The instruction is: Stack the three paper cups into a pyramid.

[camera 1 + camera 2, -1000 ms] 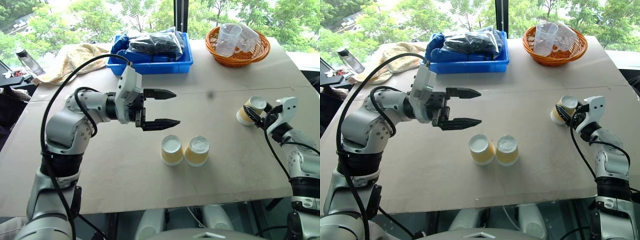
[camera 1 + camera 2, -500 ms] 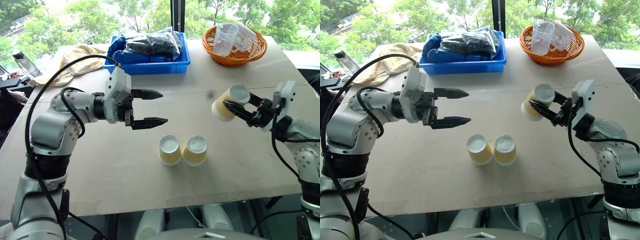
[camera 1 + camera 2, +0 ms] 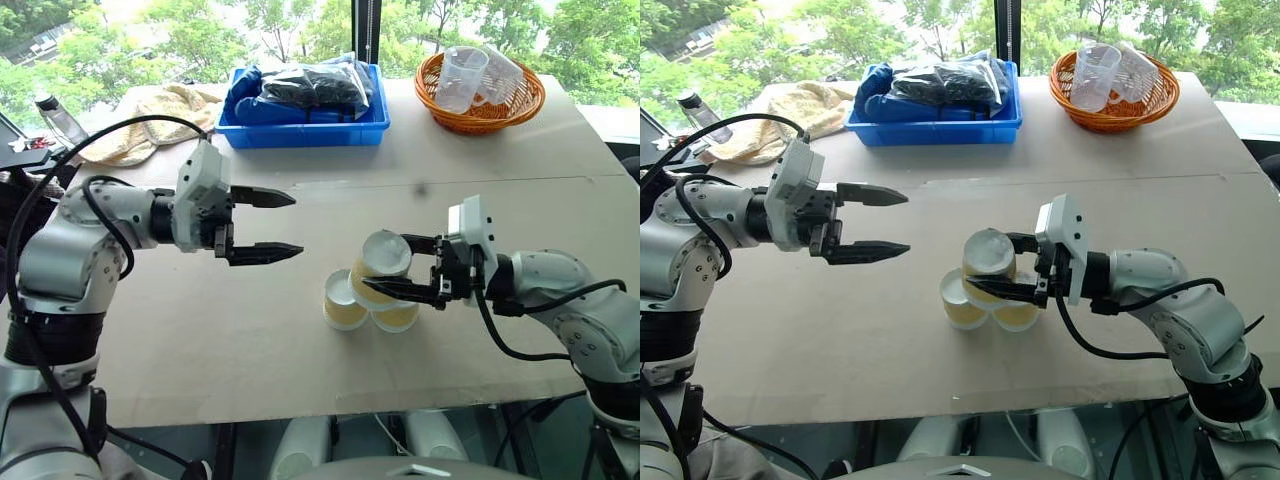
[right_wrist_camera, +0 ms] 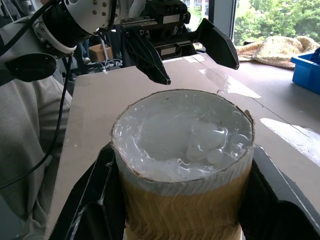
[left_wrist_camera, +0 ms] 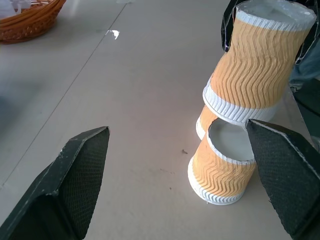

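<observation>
Head views: right gripper (image 3: 395, 268) clamps the third ribbed yellow-tan paper cup (image 3: 378, 266), tilted over the two upside-down base cups (image 3: 346, 301); left gripper (image 3: 262, 225) hangs spread, empty. Wrist views: carried cup bottom-up above the pair. Capping step; next, level and lower it centred.

a ribbed paper cup (image 4: 182, 170) sat clamped between the right gripper's (image 4: 182, 200) black fingers, white bottom facing the camera. beyond it, the left gripper (image 4: 195, 52) stood spread over the table (image 4: 95, 115).
</observation>
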Tool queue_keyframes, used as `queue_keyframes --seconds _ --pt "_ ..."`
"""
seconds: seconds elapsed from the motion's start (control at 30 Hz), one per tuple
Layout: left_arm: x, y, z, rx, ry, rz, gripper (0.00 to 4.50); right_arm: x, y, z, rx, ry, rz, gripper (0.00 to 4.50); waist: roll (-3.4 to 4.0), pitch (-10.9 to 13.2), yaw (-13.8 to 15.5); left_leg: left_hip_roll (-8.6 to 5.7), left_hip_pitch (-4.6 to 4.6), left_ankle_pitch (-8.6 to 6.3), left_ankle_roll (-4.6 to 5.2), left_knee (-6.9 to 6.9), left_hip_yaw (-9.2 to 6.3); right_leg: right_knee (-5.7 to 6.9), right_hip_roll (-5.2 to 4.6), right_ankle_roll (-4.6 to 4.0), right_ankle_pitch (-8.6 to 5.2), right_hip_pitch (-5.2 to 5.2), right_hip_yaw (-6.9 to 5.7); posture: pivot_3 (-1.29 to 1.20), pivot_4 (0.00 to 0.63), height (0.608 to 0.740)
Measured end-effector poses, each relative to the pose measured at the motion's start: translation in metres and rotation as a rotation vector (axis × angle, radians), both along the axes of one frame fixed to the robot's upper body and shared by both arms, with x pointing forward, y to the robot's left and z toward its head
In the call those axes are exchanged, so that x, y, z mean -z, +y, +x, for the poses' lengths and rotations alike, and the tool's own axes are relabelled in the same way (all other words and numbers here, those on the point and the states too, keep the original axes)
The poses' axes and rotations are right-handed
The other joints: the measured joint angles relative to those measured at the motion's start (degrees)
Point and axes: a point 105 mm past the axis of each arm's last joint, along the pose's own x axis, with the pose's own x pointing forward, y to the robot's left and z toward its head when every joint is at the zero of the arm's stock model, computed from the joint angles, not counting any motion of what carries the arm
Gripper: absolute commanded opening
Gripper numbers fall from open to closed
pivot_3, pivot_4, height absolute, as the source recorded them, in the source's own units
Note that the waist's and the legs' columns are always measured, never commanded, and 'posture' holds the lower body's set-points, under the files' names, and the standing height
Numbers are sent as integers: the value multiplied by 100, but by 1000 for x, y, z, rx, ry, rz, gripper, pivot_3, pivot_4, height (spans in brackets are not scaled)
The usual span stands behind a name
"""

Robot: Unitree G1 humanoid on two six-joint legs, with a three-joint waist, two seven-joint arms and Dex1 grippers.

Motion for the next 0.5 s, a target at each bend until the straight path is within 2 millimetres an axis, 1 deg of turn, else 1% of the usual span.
queue_keyframes --seconds 0.17,0.3,0.47,0.5 --pt "1 -1 -8 33 29 -9 4500 4 0 7 17 -8 -17 2070 0 0 -9 -1 0 0 0 0 0 1 0 0 0 0 0 0 150 740" --pt "-2 1 -16 66 42 -21 4500 3 -1 7 8 -18 -19 2070 0 0 -9 0 0 0 0 0 -1 1 -1 0 0 0 -1 0 150 740" --pt "0 3 -22 87 60 -15 4500 4 -1 6 -2 -20 -23 2070 0 0 -7 -1 0 0 0 0 -3 1 -1 0 0 0 -3 0 150 740" --pt "0 3 -22 87 60 -13 4500 4 -1 6 -2 -20 -23 2559 0 0 -7 -1 0 0 0 0 -3 1 -1 0 0 0 -3 0 150 740"
